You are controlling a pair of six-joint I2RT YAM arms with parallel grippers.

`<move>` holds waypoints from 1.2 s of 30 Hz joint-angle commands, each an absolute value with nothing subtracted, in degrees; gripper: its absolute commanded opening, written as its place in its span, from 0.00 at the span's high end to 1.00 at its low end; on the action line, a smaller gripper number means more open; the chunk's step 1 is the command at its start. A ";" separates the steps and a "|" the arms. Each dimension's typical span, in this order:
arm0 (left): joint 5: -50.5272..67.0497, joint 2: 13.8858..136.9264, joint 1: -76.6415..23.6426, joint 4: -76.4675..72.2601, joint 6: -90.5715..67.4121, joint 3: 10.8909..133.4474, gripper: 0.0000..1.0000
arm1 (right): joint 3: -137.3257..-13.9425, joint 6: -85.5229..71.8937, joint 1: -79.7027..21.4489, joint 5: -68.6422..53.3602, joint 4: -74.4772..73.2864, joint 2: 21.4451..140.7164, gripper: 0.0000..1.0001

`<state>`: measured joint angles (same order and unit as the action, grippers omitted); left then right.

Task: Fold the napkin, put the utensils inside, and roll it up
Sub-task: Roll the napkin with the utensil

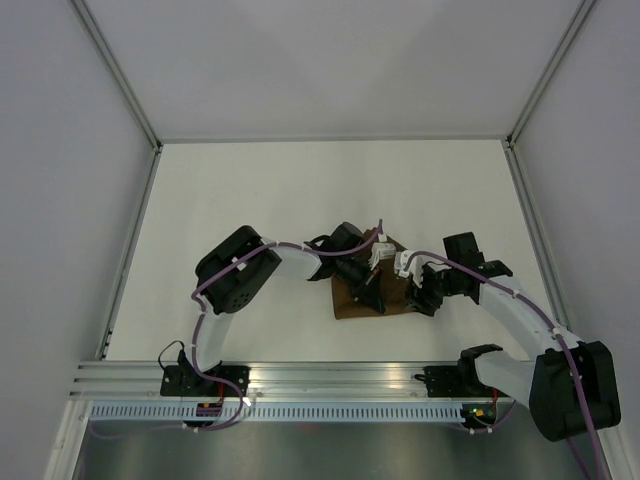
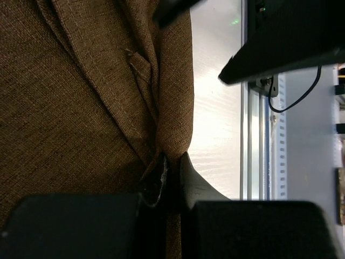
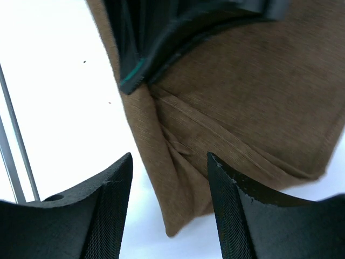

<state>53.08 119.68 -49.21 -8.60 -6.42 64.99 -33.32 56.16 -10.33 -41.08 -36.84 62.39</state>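
Right gripper (image 3: 168, 162) stands with fingers apart over a loose corner of the napkin (image 3: 242, 108), the cloth running off toward 1 o'clock in the wrist view; left gripper (image 2: 171, 168), at 9 o'clock from above, is pinched onto a fold.

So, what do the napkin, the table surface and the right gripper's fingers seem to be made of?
The napkin: woven brown fabric, matte; coarse thread grid and soft creases show. The table: smooth white, slightly glossy, perhaps laminate; it reflects light. The fingers of the right gripper: matte black, likely plastic or rubber, with fine grid texture.
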 commanded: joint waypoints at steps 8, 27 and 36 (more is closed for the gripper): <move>50.54 126.03 -47.64 -0.70 -9.40 64.60 0.98 | -31.90 53.00 -20.65 -36.12 -25.58 67.40 0.37; 50.54 127.62 -46.67 -0.35 -10.46 66.00 0.98 | -34.28 50.89 -27.42 -35.24 -24.44 77.16 0.56; 50.36 127.62 -46.49 -0.35 -11.16 66.80 0.95 | -37.09 50.09 -27.42 -37.53 -26.63 81.47 0.60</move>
